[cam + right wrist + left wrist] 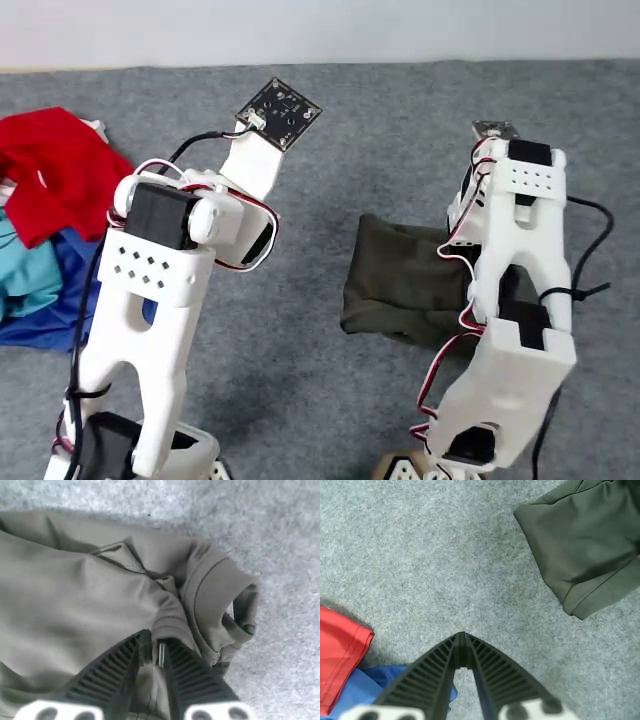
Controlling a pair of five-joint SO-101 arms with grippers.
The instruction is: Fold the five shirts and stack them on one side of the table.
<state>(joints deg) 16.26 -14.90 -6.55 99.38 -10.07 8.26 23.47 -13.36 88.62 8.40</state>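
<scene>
Right gripper (pixel 152 645) pinches olive shirt (pixel 75 605); the fold should be pulled flat, without bunching. Left gripper (pixel 465 640) closed, empty.

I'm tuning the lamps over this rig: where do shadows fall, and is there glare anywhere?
High view: even light, a soft shadow edging the olive shirt, no glare. Left wrist view: a dark shadow beside the red shirt on the table. Right wrist view: a shadow band along the olive shirt's edge, darkened folds by the right gripper.
</scene>
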